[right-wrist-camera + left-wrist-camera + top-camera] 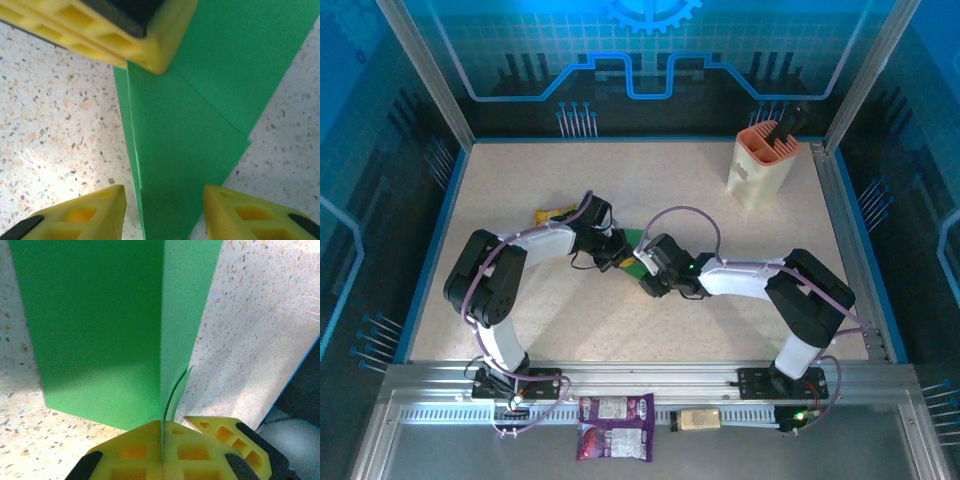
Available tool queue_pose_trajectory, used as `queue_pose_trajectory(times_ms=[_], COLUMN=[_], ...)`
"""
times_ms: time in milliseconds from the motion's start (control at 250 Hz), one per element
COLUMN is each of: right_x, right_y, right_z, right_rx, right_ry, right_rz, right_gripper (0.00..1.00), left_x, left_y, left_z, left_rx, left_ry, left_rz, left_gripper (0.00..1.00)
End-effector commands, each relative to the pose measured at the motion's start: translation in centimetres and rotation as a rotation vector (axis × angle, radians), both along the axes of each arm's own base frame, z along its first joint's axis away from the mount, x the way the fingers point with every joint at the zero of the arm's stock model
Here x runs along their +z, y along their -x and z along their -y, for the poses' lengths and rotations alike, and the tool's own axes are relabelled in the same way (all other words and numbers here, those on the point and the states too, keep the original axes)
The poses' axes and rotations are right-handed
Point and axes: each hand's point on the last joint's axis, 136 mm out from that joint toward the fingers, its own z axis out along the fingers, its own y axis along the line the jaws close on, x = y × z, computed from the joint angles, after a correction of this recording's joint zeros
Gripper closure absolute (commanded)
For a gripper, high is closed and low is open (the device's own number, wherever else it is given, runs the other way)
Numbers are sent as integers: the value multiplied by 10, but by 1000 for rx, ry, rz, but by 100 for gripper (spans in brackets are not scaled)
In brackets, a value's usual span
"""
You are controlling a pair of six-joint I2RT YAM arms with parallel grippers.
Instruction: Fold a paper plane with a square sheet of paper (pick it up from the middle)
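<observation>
The left gripper point(162, 447) is closed tight on the creased thin green paper sheet point(100, 330), pinning its layers together. At 6 o'clock, the half-open right gripper point(162, 200) straddles its tip without gripping, likely ready to press a crease.

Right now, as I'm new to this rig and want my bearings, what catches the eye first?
The folded green paper at the middle of the table, pinched in the left gripper. The right gripper faces it, jaws open astride the paper's tapering end. A peach holder stands at the far right corner.
</observation>
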Motion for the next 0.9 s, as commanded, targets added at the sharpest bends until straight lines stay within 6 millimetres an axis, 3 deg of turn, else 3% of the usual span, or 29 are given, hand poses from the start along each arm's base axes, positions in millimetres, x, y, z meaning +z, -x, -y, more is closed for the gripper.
queue_pose_trajectory(times_ms=[0,444,895], right_x=[5,-5,-8], right_y=[-7,-7,-4], right_z=[-9,-10,-9], right_rx=[5,5,19], right_ry=[-1,21,25], right_rz=[31,13,3], right_gripper=[54,61,81], left_x=[13,15,14], left_y=[1,1,1], left_z=[2,1,-3], left_rx=[16,12,20], left_ry=[7,1,-24], left_rz=[-14,-11,-3], left_gripper=[94,94,91])
